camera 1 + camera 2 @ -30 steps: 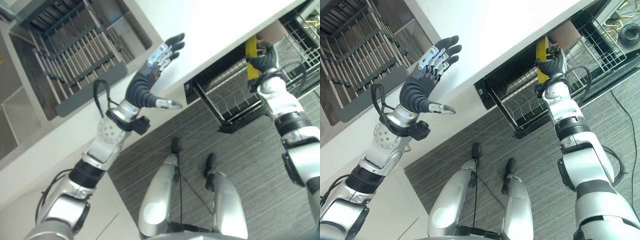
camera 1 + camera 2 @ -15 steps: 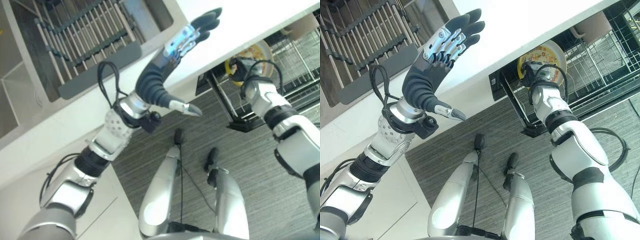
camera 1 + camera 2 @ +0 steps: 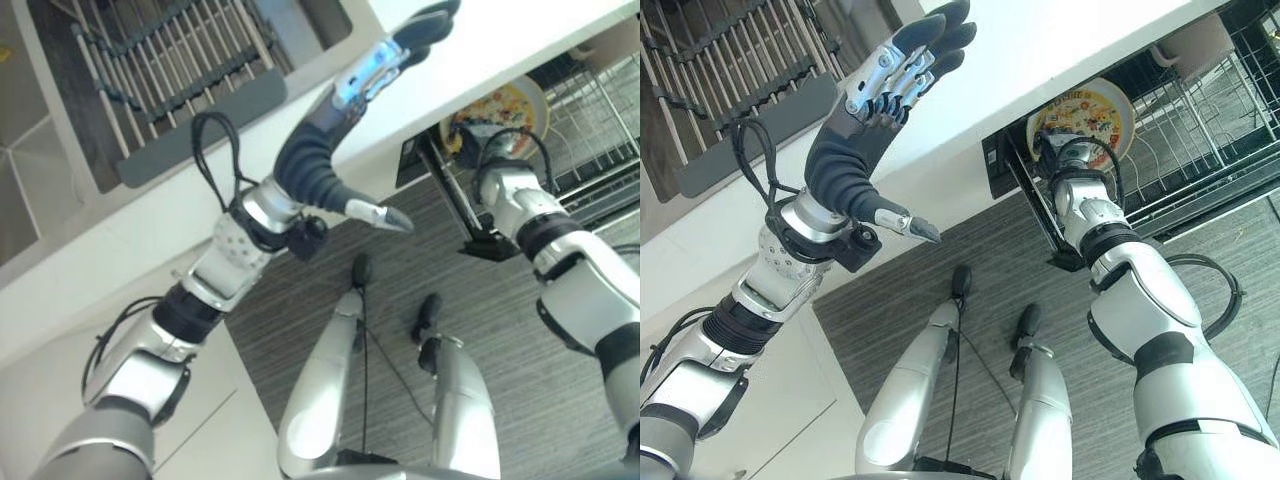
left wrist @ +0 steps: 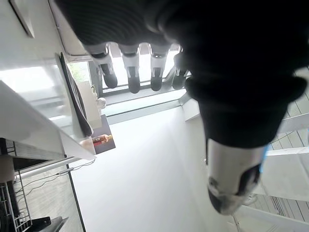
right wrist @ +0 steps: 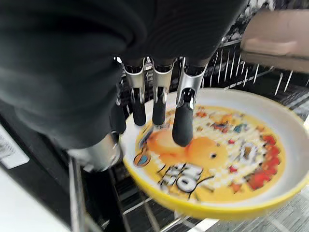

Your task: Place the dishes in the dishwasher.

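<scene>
Left eye view: one round plate [image 3: 497,108], white-rimmed with a yellow cartoon print, stood in the black wire dishwasher rack [image 3: 590,110] under the white counter [image 3: 520,35]. The right robot hand [image 3: 478,140] sat at the plate's lower edge.

Right eye view: the left robot hand [image 3: 890,85] was raised over the counter, fingers straight, holding nothing. One grey slatted drying rack [image 3: 735,75] lay beyond it.

Left wrist view: the left fingers [image 4: 129,67] were extended and empty.

Right wrist view: the right fingers [image 5: 182,116] lay over the plate's printed face, thumb [image 5: 99,152] at its rim, pinching it. One brown dish [image 5: 277,36] sat behind. Print illegible.
</scene>
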